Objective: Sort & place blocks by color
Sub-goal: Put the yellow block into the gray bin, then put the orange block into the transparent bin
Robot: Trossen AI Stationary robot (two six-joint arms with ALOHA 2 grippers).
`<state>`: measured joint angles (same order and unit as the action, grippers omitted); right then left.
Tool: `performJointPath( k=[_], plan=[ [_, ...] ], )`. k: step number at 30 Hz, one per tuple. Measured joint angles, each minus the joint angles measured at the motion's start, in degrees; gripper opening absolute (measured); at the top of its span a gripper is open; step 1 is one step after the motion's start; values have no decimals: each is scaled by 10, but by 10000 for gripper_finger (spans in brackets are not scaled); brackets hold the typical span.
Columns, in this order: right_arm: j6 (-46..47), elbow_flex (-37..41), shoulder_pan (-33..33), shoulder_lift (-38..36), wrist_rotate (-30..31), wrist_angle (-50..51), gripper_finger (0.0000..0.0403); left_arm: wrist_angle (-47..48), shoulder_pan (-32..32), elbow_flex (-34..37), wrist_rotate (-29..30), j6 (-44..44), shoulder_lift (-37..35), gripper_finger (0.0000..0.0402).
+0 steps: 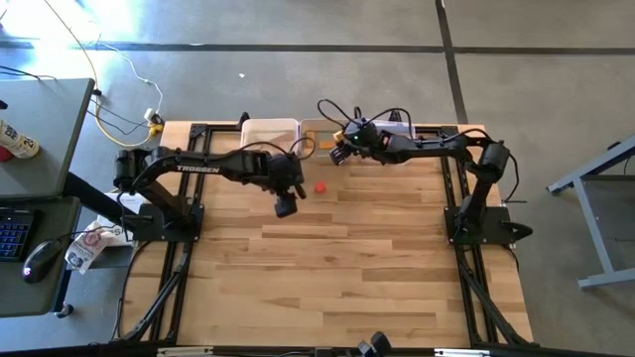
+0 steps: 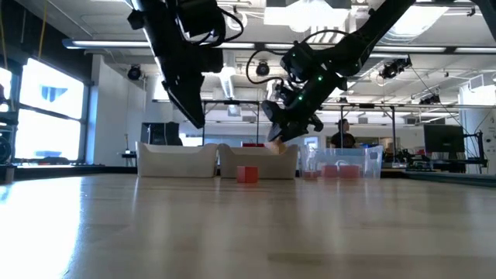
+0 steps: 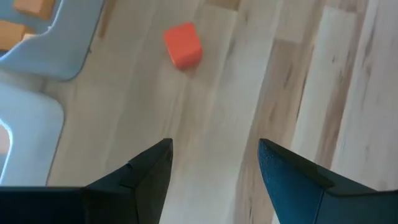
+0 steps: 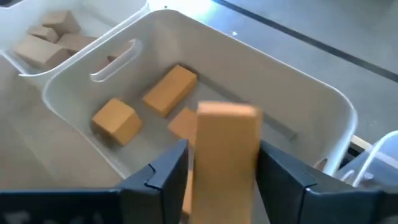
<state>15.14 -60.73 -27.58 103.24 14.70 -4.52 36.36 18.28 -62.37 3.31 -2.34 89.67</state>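
Now orange bar (image 4: 227, 155) sits between right gripper (image 4: 222, 163) fingers over middle bin (image 4: 311, 106), grip unclear; left gripper (image 3: 214, 163) wide, red cube (image 3: 183, 45) ahead.

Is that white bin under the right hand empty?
No. The white bin already holds several orange blocks, seen in the right wrist view.

One red cube (image 1: 320, 185) sits alone on the tabletop (image 1: 347, 258), just in front of the bins. An orange bar (image 4: 227, 155) stands upright between the right arm's fingers (image 4: 163, 168), over the middle bin (image 4: 298, 99), where more orange blocks (image 4: 169, 90) lie flat. Plain wooden blocks (image 4: 46, 38) rest in the neighbouring bin.
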Motion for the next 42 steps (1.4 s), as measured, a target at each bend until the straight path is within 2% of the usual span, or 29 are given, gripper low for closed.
performJointPath(
  k=[10,12,15,21,26,34,42],
  plan=[
    [10,0,2,-5,-21,5,227,55,-43,0,102,-7,0,223],
    [16,0,6,-14,-46,5,235,64,-46,0,118,-10,-1,223],
    [20,0,19,-26,-71,5,239,76,-46,0,128,-20,-10,223],
    [0,0,63,-44,-73,0,240,91,-46,0,128,-26,-53,223],
    [-13,0,98,-43,-78,4,240,102,-45,0,155,-36,-102,223],
    [17,0,143,-42,-50,20,240,101,-45,0,171,-52,-163,223],
    [113,0,177,-26,4,19,240,102,-45,0,170,-52,-174,223]
  ],
)
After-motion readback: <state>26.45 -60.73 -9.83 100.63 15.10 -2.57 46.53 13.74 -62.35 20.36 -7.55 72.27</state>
